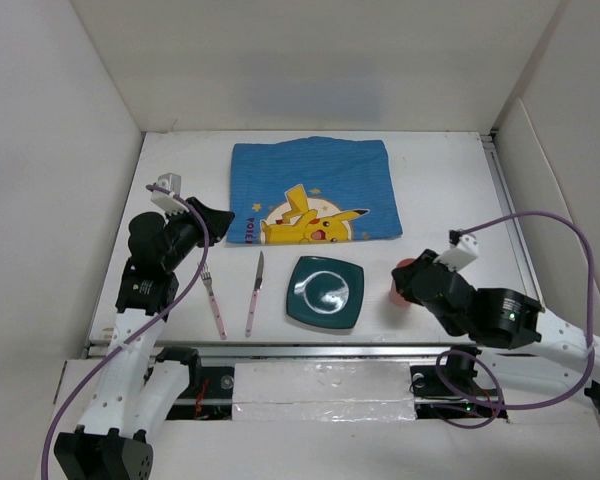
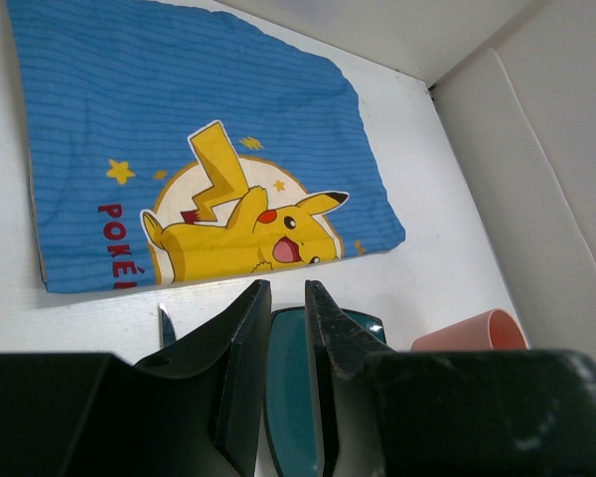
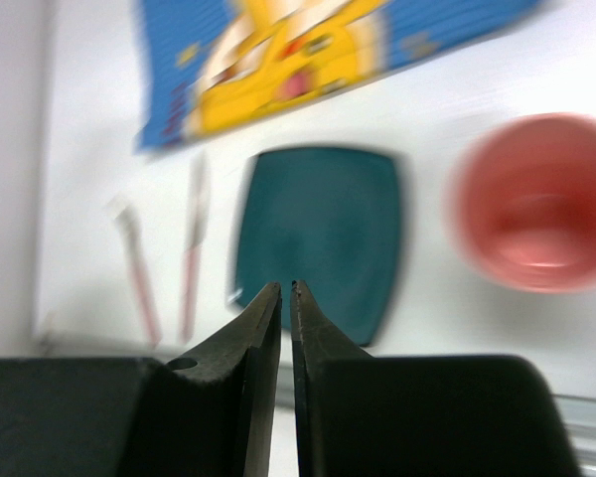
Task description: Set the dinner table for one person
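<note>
Short of the blue cartoon cloth placemat, teal square plate, pink cup, pink-handled fork, knife look unplaced; left pincer narrow, right pincer closed.

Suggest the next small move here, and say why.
Probably the right gripper should spread its fingers and lower toward the teal plate: it lies on the bare dinner table, short of the blue placemat, and the fingers are shut, empty.

Overhead, two low wrist views, apparently sharing plate
</note>
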